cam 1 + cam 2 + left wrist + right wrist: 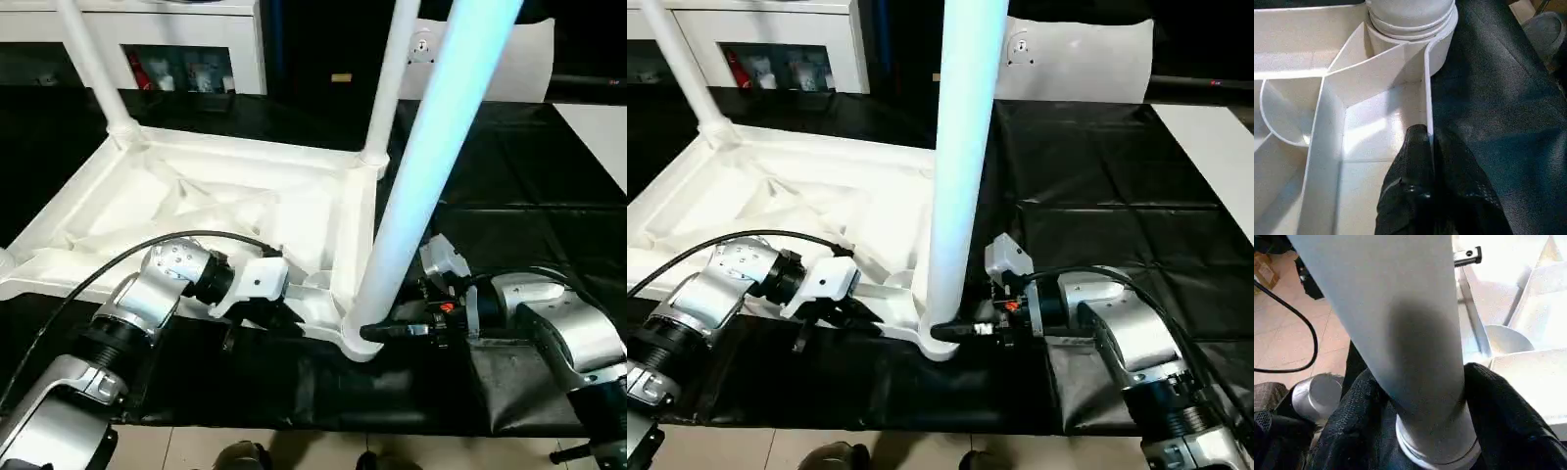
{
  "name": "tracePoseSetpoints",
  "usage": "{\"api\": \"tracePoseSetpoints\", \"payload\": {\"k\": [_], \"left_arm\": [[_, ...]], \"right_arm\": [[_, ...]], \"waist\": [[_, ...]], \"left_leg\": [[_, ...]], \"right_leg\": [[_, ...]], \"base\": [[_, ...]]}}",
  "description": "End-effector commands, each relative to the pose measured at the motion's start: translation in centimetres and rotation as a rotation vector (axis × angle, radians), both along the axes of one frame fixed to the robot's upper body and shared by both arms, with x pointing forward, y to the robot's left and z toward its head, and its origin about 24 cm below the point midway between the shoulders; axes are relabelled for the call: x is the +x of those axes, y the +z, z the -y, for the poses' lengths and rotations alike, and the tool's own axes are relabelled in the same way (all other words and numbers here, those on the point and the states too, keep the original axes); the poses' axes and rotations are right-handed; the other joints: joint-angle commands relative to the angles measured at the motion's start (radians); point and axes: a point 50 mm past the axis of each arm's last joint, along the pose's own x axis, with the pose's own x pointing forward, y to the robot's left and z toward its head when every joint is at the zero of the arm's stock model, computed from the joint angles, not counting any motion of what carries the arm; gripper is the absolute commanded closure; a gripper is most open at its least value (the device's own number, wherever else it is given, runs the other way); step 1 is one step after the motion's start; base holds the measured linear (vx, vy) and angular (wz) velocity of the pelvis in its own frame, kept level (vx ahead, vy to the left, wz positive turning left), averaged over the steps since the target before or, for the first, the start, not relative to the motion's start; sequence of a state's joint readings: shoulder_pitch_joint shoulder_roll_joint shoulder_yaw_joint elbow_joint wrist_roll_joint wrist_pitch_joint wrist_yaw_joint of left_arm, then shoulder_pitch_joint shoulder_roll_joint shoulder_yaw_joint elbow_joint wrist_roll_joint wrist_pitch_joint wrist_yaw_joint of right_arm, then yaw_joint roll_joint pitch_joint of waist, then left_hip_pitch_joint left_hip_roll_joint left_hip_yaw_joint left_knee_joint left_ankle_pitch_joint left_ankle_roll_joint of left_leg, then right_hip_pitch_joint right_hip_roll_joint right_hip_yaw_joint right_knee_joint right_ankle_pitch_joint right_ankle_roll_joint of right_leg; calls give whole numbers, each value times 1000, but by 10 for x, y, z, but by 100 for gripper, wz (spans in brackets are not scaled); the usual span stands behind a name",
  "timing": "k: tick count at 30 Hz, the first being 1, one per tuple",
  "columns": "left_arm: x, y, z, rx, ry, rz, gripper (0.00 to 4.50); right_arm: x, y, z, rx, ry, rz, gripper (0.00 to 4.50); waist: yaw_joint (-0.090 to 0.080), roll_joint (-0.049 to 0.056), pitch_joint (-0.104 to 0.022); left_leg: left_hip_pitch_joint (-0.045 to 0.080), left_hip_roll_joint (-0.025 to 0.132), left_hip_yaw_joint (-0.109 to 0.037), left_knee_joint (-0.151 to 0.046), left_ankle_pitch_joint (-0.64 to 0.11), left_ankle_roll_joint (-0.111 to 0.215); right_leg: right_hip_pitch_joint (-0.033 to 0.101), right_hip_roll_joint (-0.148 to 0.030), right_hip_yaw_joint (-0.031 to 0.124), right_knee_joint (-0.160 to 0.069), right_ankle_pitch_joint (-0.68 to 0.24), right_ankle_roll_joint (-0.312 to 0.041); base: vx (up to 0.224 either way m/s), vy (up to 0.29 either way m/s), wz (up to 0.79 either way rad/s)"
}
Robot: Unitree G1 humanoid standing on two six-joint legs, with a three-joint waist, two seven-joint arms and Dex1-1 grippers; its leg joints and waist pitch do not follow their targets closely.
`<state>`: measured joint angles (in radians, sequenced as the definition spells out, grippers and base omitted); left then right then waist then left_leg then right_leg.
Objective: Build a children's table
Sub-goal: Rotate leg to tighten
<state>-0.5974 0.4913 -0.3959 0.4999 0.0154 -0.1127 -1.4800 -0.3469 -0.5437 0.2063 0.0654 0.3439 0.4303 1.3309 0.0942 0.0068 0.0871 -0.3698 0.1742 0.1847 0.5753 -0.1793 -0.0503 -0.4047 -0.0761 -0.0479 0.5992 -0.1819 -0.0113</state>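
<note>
The white tabletop [196,196] lies upside down on the black cloth, ribbed underside up. Two legs stand in its far corner sockets, one on the left [90,59] and one on the right [390,78]. A third leg [431,166] rises from the near right socket [358,343]. My left gripper [1430,147] is shut on the tabletop's near rim wall, one finger on each side, just left of that socket. My right gripper [950,331] has its fingers [1498,406] against both sides of the near leg's base, right above the socket.
The black cloth [509,176] covers the work table, whose front edge runs just below my arms. A white cabinet with glass doors [196,49] stands behind. A flat white board [1078,59] leans at the back, and a white surface [598,137] lies far right.
</note>
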Motion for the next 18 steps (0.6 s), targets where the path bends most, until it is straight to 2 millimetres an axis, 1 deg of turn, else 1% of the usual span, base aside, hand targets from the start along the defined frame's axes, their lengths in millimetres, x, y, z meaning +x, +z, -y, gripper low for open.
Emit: {"api": "tracePoseSetpoints", "payload": {"k": [1,2,6,7,8,9,10,11,12,13,14,15,16,17,18], "left_arm": [[-2,-2,5,31,-37,-2,450],[-2,-2,7,11,-22,-11,450],[-2,-2,9,-10,-8,-22,450],[-1,-2,10,-16,9,-25,450],[1,-2,12,-22,34,-22,450],[1,-2,12,-22,34,-22,450],[1,-3,13,-23,39,-23,450],[3,-3,17,-33,73,-23,450],[5,-5,21,-38,110,-22,450],[10,-5,29,-67,183,-23,450],[14,-6,36,-91,246,-21,450],[14,-6,36,-91,246,-21,450],[21,-5,44,-114,322,-13,450],[26,-4,51,-129,390,-9,450],[31,-2,55,-143,436,5,450]], "right_arm": [[-5,-2,-4,9,63,-50,236],[-6,-3,-5,18,56,-57,239],[-7,-3,-7,37,39,-65,246],[-7,-3,-9,54,16,-71,246],[-5,-3,-14,69,-31,-70,246],[-5,-3,-14,69,-31,-70,246],[-5,-4,-15,69,-41,-70,246],[-3,-6,-21,66,-100,-68,246],[2,-10,-30,60,-182,-67,246],[6,-12,-39,68,-247,-64,246],[10,-12,-47,80,-299,-66,246],[10,-12,-47,80,-299,-66,246],[17,-12,-58,94,-368,-69,246],[23,-12,-70,104,-439,-77,246],[27,-11,-77,109,-481,-80,247]], "waist": [[-4,-7,-68],[-3,-6,-68],[-3,-7,-67],[-4,-7,-66],[-4,-8,-64],[-5,-8,-64],[-6,-9,-63],[-10,-7,-59],[-13,-8,-57],[-15,-6,-55],[-25,-8,-52],[-29,-9,-52],[-37,-9,-49],[-41,-7,-49],[-52,-7,-48]], "left_leg": [[14,59,-13,-58,-152,72],[15,59,-13,-58,-159,68],[15,59,-13,-59,-168,61],[15,59,-13,-60,-168,60],[13,58,-14,-61,-173,58],[14,58,-13,-62,-175,58],[13,57,-15,-63,-188,51],[14,56,-16,-65,-206,41],[14,55,-17,-67,-217,34],[15,54,-18,-68,-231,24],[18,49,-25,-72,-276,-7],[18,47,-26,-72,-280,-11],[21,47,-27,-74,-297,-16],[21,47,-28,-73,-305,-20],[19,44,-32,-74,-323,-27]], "right_leg": [[49,-70,44,-60,-172,-258],[48,-71,44,-62,-184,-256],[48,-71,45,-63,-196,-255],[48,-70,45,-63,-197,-253],[47,-70,45,-64,-208,-248],[46,-71,46,-66,-214,-246],[48,-72,45,-68,-243,-238],[44,-71,45,-73,-282,-227],[43,-72,46,-75,-308,-221],[40,-71,46,-78,-339,-212],[40,-74,42,-87,-463,-174],[39,-73,42,-90,-487,-163],[34,-74,44,-97,-521,-145],[32,-74,43,-97,-531,-144],[31,-74,39,-101,-567,-133]], "base": [[0,0,0],[0,0,0],[0,0,0],[0,0,0],[0,0,0],[0,0,0],[0,0,0],[0,0,0],[0,0,0],[0,0,0],[0,0,0],[0,0,0],[0,0,0],[0,0,0],[0,0,0]]}}
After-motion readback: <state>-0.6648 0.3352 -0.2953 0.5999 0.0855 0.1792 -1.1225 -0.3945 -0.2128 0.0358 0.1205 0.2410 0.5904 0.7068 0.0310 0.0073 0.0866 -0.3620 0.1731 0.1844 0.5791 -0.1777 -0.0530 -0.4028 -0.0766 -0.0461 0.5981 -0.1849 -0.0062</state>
